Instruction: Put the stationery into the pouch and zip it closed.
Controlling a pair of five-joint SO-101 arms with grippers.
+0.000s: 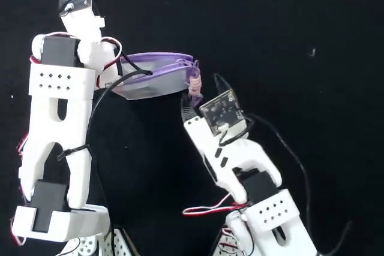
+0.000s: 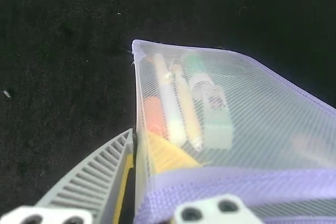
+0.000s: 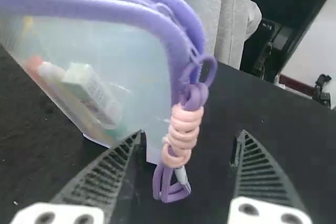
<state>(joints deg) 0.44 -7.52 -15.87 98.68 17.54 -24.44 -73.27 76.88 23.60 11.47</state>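
Left gripper [image 1: 115, 75] clamps pouch [image 1: 157, 77] — stationery [image 2: 181, 109] inside

White plastic arms [image 1: 57, 118], black servos [image 1: 60, 49], red-black cables [image 1: 207, 210], ribbed jaws

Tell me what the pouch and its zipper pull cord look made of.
Pouch: likely translucent mesh-reinforced vinyl, with a fine grid showing and the stationery visible through it; matte purple fabric-like trim. Pull cord: seemingly soft rubbery or braided cord, purple with pink coils.

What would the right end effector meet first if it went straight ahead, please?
Probably the zipper cord hanging from the pouch, between the open jaws of the right end effector; depth is unclear.
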